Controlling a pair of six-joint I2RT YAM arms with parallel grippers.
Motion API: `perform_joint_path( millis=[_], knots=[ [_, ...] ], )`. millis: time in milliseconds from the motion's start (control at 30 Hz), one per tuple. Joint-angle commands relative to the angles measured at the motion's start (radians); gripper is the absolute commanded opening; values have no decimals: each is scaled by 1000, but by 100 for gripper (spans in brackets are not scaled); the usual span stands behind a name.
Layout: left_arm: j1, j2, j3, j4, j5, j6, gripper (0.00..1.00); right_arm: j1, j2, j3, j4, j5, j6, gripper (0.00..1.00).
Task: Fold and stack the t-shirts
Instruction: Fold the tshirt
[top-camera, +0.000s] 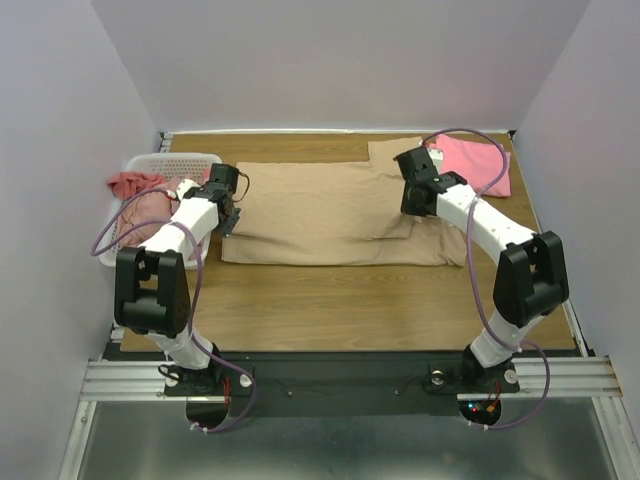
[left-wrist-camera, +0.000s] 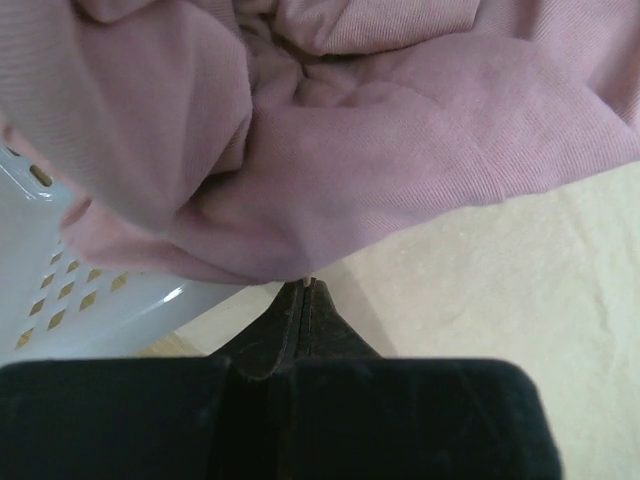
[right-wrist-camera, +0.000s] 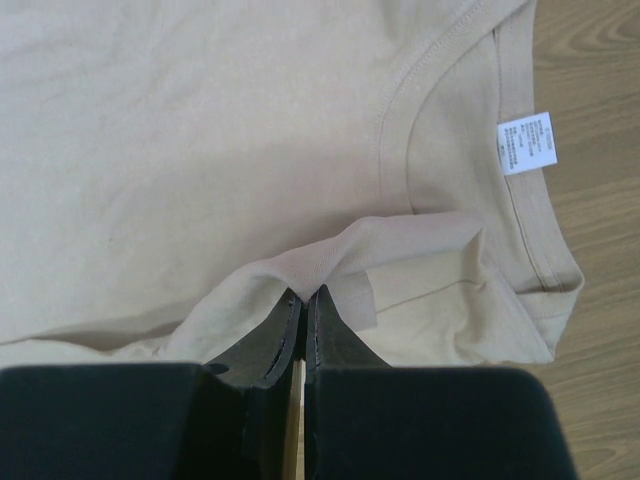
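A large tan t-shirt (top-camera: 320, 215) lies spread across the middle of the table. My right gripper (top-camera: 415, 208) is shut on a raised fold of the tan t-shirt (right-wrist-camera: 200, 130) near its collar, and the pinched cloth tents up under the right gripper (right-wrist-camera: 305, 293). My left gripper (top-camera: 228, 215) sits at the shirt's left edge. In the left wrist view the left gripper (left-wrist-camera: 305, 285) is shut, with a pale sliver of cloth between its tips, and the tan t-shirt (left-wrist-camera: 520, 290) lies beside it. A dusty-pink t-shirt (left-wrist-camera: 380, 150) hangs just above the tips. A bright pink t-shirt (top-camera: 478, 162) lies at the back right.
The white mesh basket (top-camera: 175, 160) stands at the back left, against the left wall; its wall (left-wrist-camera: 80, 300) is close to my left gripper. A salmon-red shirt (top-camera: 130, 183) and the dusty-pink one (top-camera: 150, 215) spill over it. Bare wood runs along the near edge.
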Motion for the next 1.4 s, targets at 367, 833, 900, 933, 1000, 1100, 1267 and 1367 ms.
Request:
perform_joint_path(
  millis=[367,833,900,933,1000,1100,1267,1367],
  knots=[
    [6,10,97,-31,-41,22,75,-31,195,205,49,-11,-32,52],
    [-116,-114,2,44,47,96,79,-31,-25,-130,97,-254,58,100],
    [-142,-111,-4,46,41,94,80,-31,-25,-147,131,-296,58,100],
    [-164,-111,-11,49,41,94,80,-31,-19,-152,146,-312,60,100],
    [-181,-106,-18,55,38,96,80,-30,2,-160,184,-347,61,100],
    [-201,-96,-31,55,35,99,79,-31,33,-137,204,-347,63,100],
    [-208,-80,-51,64,35,104,80,-31,97,-100,220,-329,54,100],
    [-208,-76,-55,63,35,107,79,-31,117,-106,223,-304,66,100]
  ],
)
